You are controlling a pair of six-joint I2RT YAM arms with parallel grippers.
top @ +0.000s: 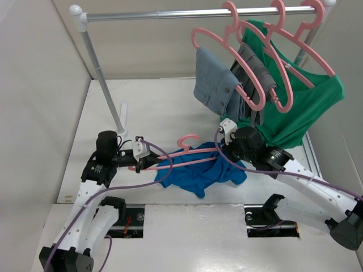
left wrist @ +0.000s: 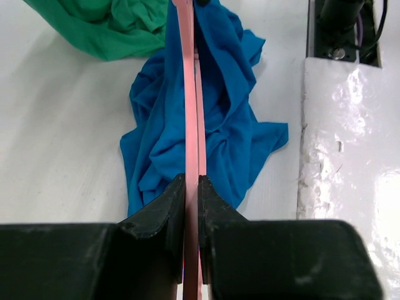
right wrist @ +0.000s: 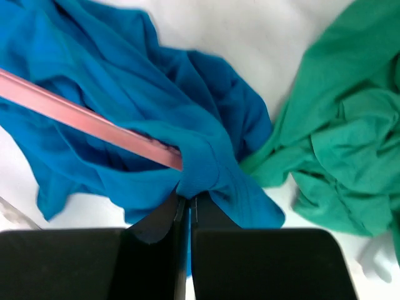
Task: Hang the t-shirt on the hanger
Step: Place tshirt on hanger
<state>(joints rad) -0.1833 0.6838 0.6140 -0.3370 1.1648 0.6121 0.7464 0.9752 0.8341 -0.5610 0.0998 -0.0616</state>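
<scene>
Left gripper (left wrist: 192, 181): jaws pressed together on the left end of the bare pink hanger (top: 187, 153). It runs edge-on away from the wrist camera and is held low over the table (top: 153, 107), hook pointing toward the rail (top: 187, 14). Blue t-shirt (top: 195, 173) is mid-table, crumpled, mostly under and around the hanger's right half. The hanger's left half is bare. Right gripper (right wrist: 187, 200) is pinching a fold of the t-shirt right where the hanger's right arm disappears into the fabric. Could be collar or hem band, can't tell which. Green shirt (right wrist: 337, 125) hangs on the rail behind the blue fabric, to the right.

My read: threading step. Hanger arm is partly inside the shirt, not yet seated on both shoulders. Next move wants the left holding the hanger steady while the right drags the opening along the arm toward the hook. Risks: fabric bunching at the arm tip, or the right catching the green shirt.
</scene>
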